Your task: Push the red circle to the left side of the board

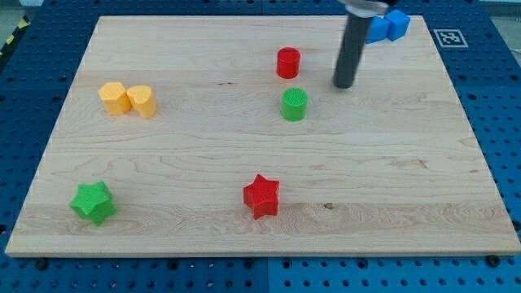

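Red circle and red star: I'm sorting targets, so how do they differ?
The red circle is a round cylinder; the red star has points. The red circle sits near the view's top, beside my tip; the red star lies near the view's bottom, far from it. Both are red.

The pale wooden tabletop (244, 163) carries eight small blocks. Near the view's top, right of centre, stands the red circle (287, 63), with the green circle (294, 105) just below it, the two apart. At the view's left two yellow blocks (128, 99) sit side by side, touching. A green star (93, 203) lies near the bottom-left corner and a red star (261, 196) lies low, near the middle. Two blue blocks (387, 26) sit together at the top-right corner, partly hidden, shape unclear.
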`<state>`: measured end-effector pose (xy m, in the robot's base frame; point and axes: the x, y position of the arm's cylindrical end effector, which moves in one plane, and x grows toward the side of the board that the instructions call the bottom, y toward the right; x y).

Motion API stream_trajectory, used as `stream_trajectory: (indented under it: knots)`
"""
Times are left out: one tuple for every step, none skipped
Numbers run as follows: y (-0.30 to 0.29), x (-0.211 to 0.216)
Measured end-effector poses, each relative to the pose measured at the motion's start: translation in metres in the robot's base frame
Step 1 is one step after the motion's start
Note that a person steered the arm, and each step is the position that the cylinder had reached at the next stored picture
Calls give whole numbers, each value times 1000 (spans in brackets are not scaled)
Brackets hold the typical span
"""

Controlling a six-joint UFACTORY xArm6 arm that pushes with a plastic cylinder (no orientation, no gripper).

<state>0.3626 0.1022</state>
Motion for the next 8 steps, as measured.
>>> stream_trajectory:
  knots:
    - [-10,6]
    - [45,45]
    - [80,93]
    - [78,121]
    - [78,124]
    - [78,124]
    - [78,102]
    - [74,49]
